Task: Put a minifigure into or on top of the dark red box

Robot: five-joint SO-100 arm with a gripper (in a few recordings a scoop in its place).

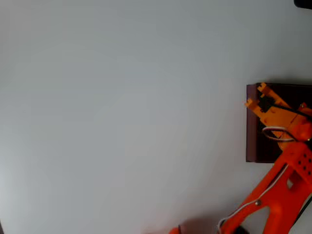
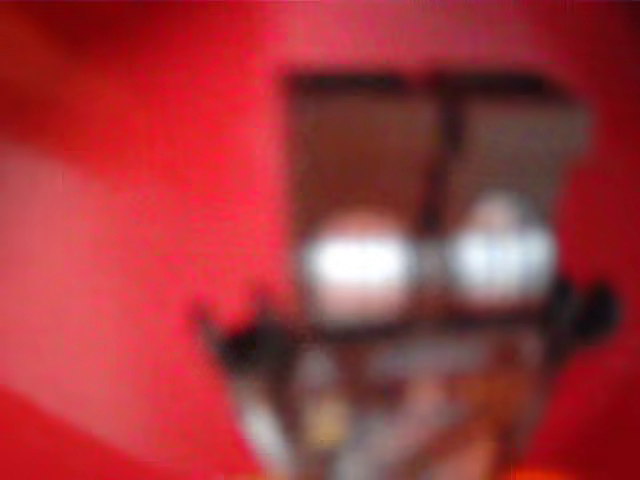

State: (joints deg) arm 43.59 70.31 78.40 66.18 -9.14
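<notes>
So my gripper (image 1: 254,95) is parked right over the dark red box (image 1: 252,139) at the right edge of the tabletop (image 1: 122,107) in the overhead view. There's a small dark blob between my fingers, probably the minifigure (image 1: 265,103), so I'd guess they're closed on it, but honestly can't tell. The wrist view is a red blur. If I've got it, the box sits straight below.

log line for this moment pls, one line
phase: gripper over dark red box at overhead view's right edge | jaws: cannot tell | minifigure: dark thing at the fingers, unconfirmed | wrist view: blurred red
</notes>
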